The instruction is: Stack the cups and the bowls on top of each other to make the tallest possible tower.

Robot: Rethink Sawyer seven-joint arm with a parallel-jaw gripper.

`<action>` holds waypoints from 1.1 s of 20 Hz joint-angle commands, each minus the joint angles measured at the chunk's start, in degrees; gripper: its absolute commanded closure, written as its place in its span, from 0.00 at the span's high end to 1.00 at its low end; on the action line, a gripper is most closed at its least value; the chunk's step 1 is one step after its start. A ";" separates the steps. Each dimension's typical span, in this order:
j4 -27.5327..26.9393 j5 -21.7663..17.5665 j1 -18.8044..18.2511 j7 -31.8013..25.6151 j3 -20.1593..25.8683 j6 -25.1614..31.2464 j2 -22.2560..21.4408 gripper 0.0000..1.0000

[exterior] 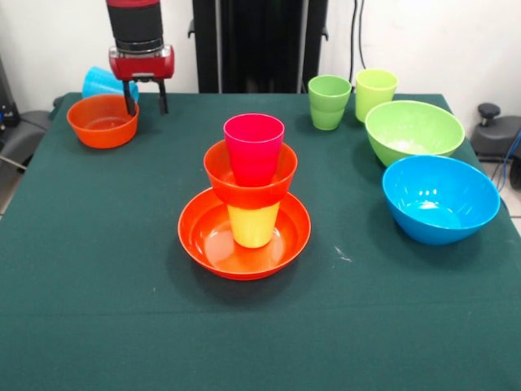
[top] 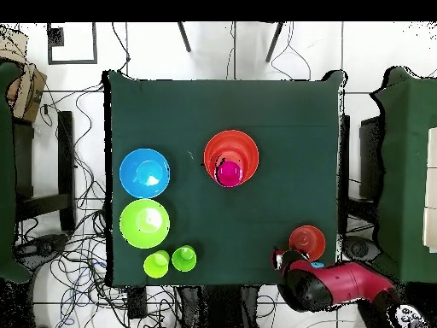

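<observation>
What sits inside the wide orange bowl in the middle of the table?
A yellow cup stands in the wide orange bowl, carrying a smaller orange bowl with a pink cup in it. The bowl's floor under the yellow cup is hidden.

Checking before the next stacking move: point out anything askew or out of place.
One thing: the sky blue cup lies tipped on its side behind the small orange bowl, by the gripper. The tower looks straight.

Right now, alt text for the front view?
A tower stands mid-table: wide orange bowl, yellow cup, small orange bowl, pink cup. The gripper, jaws open, hangs by another small orange bowl and a blue cup; green cups and green and blue bowls sit opposite.
</observation>
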 commanded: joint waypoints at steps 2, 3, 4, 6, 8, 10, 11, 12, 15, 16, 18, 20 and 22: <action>-6.29 -4.22 2.36 -5.24 2.35 0.84 3.91 1.00; -6.52 -3.96 2.34 -5.51 2.58 1.19 3.95 1.00; -6.47 -3.74 2.19 -5.82 2.77 1.46 3.81 1.00; -5.97 -3.31 1.28 -7.05 3.44 2.05 3.23 1.00; -5.87 -3.21 0.61 -8.05 3.90 2.44 3.16 1.00; -6.11 -3.24 0.23 -8.62 4.15 2.63 3.42 1.00; -6.32 -3.22 0.21 -8.76 4.22 2.73 3.42 1.00; -6.39 -3.16 0.08 -8.98 4.33 2.88 3.39 1.00; -6.43 -3.06 0.07 -9.18 4.39 3.07 2.40 1.00; -6.31 -3.05 0.14 -9.04 4.28 3.02 1.97 1.00; -6.16 -3.12 0.31 -8.57 4.05 2.74 1.29 1.00; -6.26 -3.62 0.89 -7.64 3.45 2.06 0.87 1.00; -6.66 -4.99 2.30 -5.57 1.98 0.38 0.59 0.00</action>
